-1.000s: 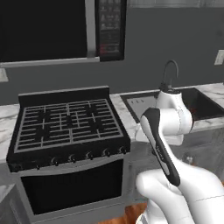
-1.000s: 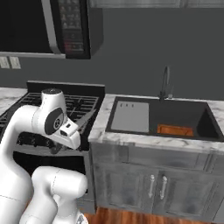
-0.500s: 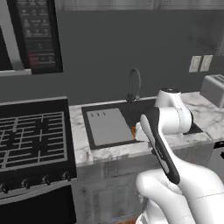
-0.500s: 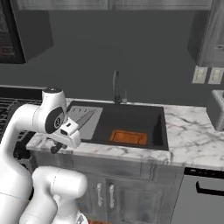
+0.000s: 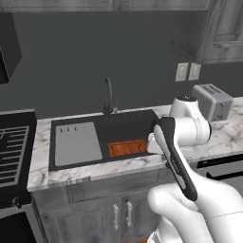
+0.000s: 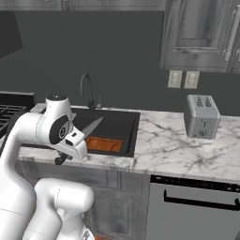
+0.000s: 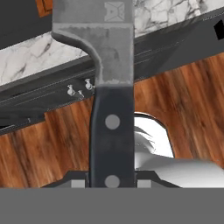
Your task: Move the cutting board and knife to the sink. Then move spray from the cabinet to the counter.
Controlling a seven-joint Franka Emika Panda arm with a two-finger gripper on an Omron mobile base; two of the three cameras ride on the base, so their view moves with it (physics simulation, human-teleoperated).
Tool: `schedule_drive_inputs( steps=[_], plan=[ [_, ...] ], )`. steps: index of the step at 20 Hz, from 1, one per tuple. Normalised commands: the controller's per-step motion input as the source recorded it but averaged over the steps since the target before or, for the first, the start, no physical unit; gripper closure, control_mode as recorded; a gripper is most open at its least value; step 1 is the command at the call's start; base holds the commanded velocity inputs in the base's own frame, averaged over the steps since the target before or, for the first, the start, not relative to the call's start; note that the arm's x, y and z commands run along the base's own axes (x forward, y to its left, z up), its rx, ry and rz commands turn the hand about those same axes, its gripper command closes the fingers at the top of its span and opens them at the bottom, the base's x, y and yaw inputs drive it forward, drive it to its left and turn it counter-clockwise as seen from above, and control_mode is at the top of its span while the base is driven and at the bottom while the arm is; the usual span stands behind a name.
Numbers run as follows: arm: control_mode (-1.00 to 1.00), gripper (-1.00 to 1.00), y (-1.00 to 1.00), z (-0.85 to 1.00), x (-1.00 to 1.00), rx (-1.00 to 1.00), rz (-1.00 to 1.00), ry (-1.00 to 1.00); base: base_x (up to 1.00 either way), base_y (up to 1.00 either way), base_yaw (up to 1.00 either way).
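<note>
We have the knife (image 7: 112,87) clamped by its black handle in the pincer (image 7: 111,181), the jaws narrow on either side of it and the grey blade running straight out ahead. In the right base view the blade (image 6: 89,127) slants up from the pincer over the near edge of the sink (image 6: 131,136).

The cutting board (image 5: 126,148) already lies flat in the sink, just beyond and below the knife tip, so we judge the first item delivered and the knife nearly there: it still has to be lowered in and let go. The spray is not fetched yet; the cabinet (image 6: 199,35) hangs well above and off to the right of the pincer, and we cannot make out a bottle.

We count one knife, one board, one faucet (image 5: 109,95), one toaster (image 6: 202,116) on the counter (image 6: 173,150).
</note>
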Motion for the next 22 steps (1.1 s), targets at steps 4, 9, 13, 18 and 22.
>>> schedule_drive_inputs(
  steps=[4, 9, 13, 18, 22],
  plan=[
    [1.00, 1.00, 0.00, 0.00, 0.00, 0.00, 0.00, 0.00, 0.44, -0.42, 0.00],
    [1.00, 1.00, 0.00, 0.00, 0.00, 0.00, 0.00, 0.00, 0.18, -0.15, 0.01],
    [1.00, 1.00, 0.00, 0.00, 0.00, 0.00, 0.00, 0.00, 0.03, 0.00, 0.00],
    [1.00, 1.00, 0.00, 0.00, 0.00, 0.00, 0.00, 0.00, 0.22, 0.00, 0.00],
    [1.00, 1.00, 0.00, 0.00, 0.00, 0.00, 0.00, 0.00, 0.27, 0.00, 0.00]
  ],
)
